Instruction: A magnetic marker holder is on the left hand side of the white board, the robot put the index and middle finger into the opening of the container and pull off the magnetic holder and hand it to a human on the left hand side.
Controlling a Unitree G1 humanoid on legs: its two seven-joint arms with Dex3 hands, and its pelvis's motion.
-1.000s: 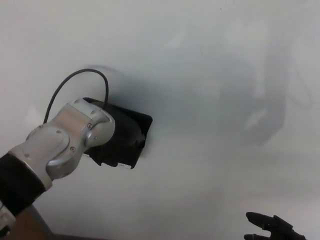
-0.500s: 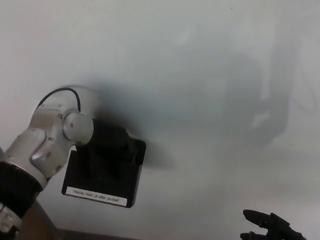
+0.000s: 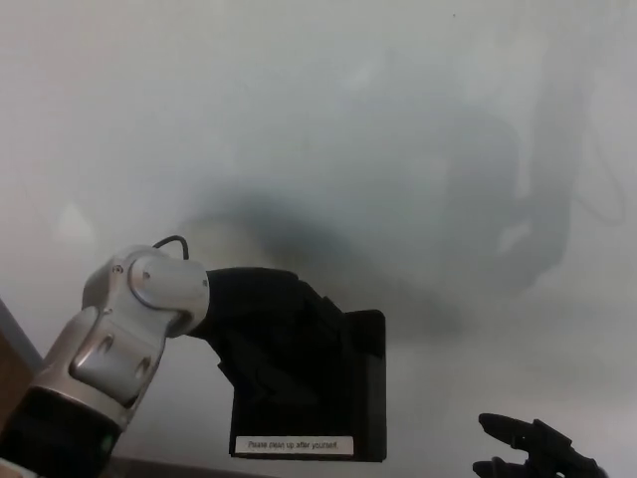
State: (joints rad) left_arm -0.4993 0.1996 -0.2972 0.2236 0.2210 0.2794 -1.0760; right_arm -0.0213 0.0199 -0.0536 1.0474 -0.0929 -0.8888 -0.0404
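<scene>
The black magnetic marker holder point(image 3: 343, 398) shows at the lower middle of the head view, in front of the whiteboard point(image 3: 398, 129). A white label strip point(image 3: 293, 444) runs along its bottom edge. My left hand point(image 3: 261, 334) covers the holder's upper left part and is shut on it; how the fingers sit in the opening is hidden. The silver left wrist point(image 3: 129, 324) comes in from the lower left. Only the spread black fingers of my right hand point(image 3: 532, 450) show at the bottom right corner, holding nothing.
The whiteboard fills nearly the whole view, with dim grey reflections at the upper right. A thin black cable point(image 3: 171, 241) loops above my left wrist. A brown and grey edge point(image 3: 10, 344) shows at the far left.
My left hand has carried the holder down and to the right, from the left part of the board to the lower middle. The right hand has barely moved.
</scene>
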